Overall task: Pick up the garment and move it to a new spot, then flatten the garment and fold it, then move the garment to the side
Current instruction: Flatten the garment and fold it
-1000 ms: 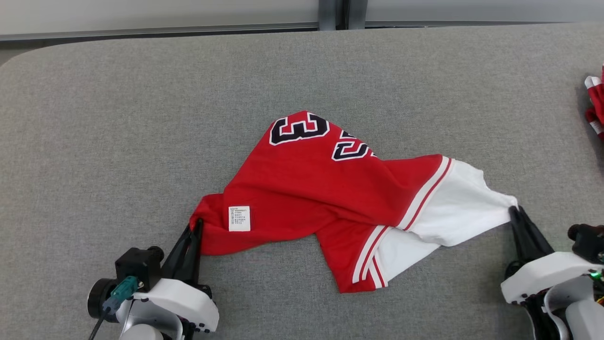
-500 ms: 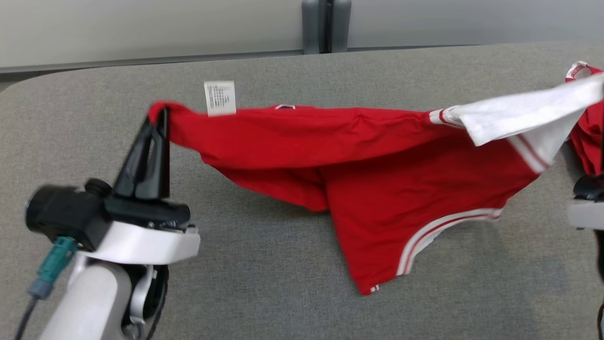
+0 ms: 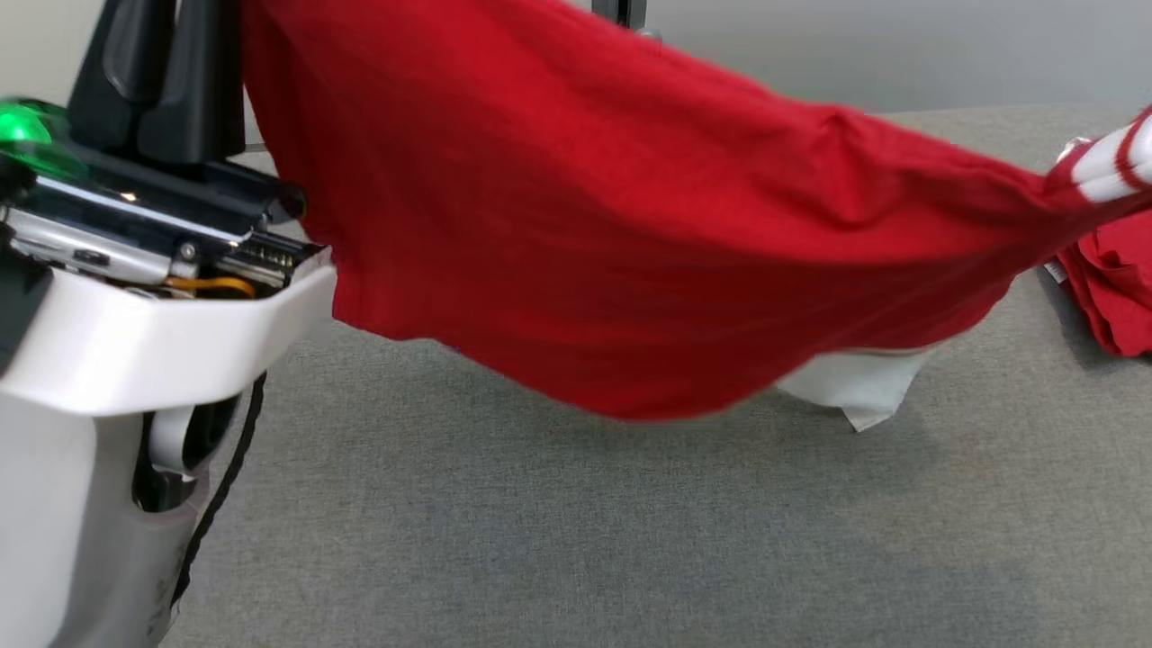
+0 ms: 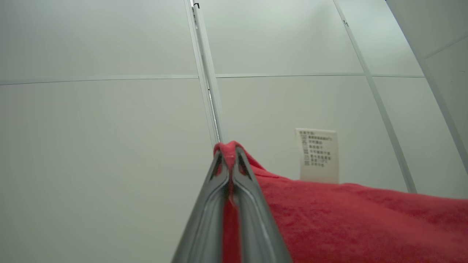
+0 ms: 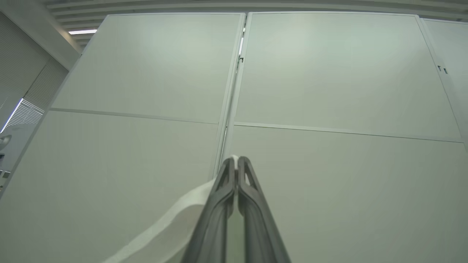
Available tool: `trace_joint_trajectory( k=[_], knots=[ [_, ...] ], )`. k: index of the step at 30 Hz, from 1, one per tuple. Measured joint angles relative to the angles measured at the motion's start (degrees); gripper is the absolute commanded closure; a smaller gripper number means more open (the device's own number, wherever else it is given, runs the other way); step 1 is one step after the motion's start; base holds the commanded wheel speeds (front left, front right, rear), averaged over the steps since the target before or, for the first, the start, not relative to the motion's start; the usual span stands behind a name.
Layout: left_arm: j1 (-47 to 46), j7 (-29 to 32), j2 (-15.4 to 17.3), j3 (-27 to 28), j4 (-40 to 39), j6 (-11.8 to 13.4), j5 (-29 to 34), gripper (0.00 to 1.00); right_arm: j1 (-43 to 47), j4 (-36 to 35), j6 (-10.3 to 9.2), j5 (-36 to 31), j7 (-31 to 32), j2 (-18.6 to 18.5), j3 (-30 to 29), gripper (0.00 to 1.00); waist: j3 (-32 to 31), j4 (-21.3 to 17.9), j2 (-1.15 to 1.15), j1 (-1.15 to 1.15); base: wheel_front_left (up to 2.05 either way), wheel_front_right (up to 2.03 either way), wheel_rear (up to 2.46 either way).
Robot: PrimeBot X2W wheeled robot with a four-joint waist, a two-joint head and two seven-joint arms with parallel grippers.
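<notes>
A grey, felt-like table (image 3: 630, 540) fills the lower half of the frame, its far edge showing at the upper right. At the right edge, a crumpled red cloth (image 3: 1111, 297) lies on it.

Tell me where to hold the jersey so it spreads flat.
Probably as now: left gripper shut on the red corner by the label, right gripper on the white sleeve edge, each from its own side. The jersey hangs stretched between them.

garment (image 3: 630, 234): red, white sleeve, red-white striped trim | label (image 4: 317, 155): white | table (image 3: 630, 540): grey | fingers (image 3: 193, 81): black
</notes>
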Motion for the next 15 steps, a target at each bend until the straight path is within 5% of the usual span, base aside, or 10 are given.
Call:
trace_joint_trajectory(
  k=[8, 15],
  knots=[
    [-3.9, 0.8, -0.6, 0.7, 3.5, -0.5, -2.2, 1.00, -6.6, 4.8, 0.00, 3.0, 3.1, -0.9, 1.3, 1.00, 1.0, -0.3, 0.00, 0.00, 0.00, 0.00, 0.00],
    [-14.4, -1.4, -2.5, 0.5, 18.8, -3.2, -3.3, 1.00, -18.9, 21.6, -0.05, 7.0, 2.6, -1.7, 5.1, 1.00, 4.7, 0.2, 0.00, 0.00, 0.00, 0.00, 0.00]
  ],
)
